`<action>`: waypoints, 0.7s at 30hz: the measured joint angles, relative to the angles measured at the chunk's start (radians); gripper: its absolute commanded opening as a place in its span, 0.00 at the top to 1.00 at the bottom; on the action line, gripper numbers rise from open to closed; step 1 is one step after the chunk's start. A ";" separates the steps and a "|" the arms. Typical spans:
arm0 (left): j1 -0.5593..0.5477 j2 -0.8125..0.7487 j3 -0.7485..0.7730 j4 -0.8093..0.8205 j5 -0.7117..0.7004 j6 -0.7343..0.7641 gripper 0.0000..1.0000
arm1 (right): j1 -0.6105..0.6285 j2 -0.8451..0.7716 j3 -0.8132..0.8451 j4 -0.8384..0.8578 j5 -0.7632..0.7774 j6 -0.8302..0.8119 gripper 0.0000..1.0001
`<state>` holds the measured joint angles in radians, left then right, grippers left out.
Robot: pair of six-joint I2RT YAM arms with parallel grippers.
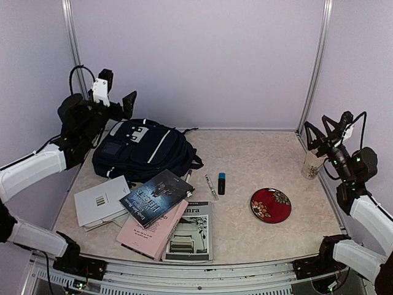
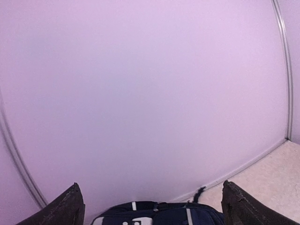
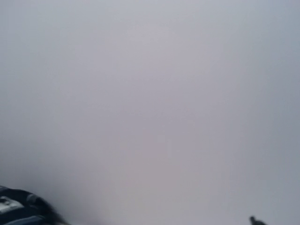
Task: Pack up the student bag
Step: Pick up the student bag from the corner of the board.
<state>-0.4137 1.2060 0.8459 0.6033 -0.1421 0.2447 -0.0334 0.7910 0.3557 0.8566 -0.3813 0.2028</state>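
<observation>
Near edge: a black-and-white book (image 1: pixel 195 236) lies flat at lower centre of the top view, closest to the lens. Its left side touches a pink book (image 1: pixel 153 232).
Book pile: a dark blue book (image 1: pixel 156 195) sits askew on top of the pink book. A white booklet (image 1: pixel 101 201) with a barcode lies just left of them (something pale shows beneath it).
Student bag: the student bag (image 1: pixel 142 153) lies in the upper left part of the worktop (image 1: pixel 258 153), just behind the book pile. Its white stripes and white patch face up, and a black strap trails off to its right.
Small things: a white pen (image 1: pixel 210 185) and a short black-and-blue stick (image 1: pixel 221 183) lie side by side at centre frame, near each other but not touching, just right of the bag.
Plate: a red plate (image 1: pixel 271 205) with a flower pattern lies right of centre, well apart from the books.
Cup: a pale cup (image 1: pixel 312 166) stands upright at the right edge of the worktop.
Left fingers: the left fingers (image 2: pixel 68 208) are raised over the bag's upper left end and spread wide with nothing between them. In the left wrist view they frame the back wall and the top edge of the bag.
Right fingers: the right fingers (image 1: pixel 319 134) are held up at the right of the frame, above the cup and clear of it. They are wide apart (the right wrist view is mostly blurred wall).
</observation>
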 measured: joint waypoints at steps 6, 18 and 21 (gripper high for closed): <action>-0.033 0.321 0.569 -0.519 0.147 0.002 0.01 | 0.134 0.075 0.248 -0.179 -0.086 0.096 0.18; -0.106 0.971 0.849 -1.066 0.090 0.014 0.04 | 0.480 0.385 0.375 -0.470 -0.030 0.076 0.10; -0.112 1.036 0.922 -1.115 0.047 0.021 0.28 | 0.506 0.416 0.380 -0.496 -0.039 0.075 0.10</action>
<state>-0.5255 2.2421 1.7676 -0.5114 -0.0952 0.2661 0.4728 1.2072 0.7353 0.3611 -0.4198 0.2775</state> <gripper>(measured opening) 0.930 0.900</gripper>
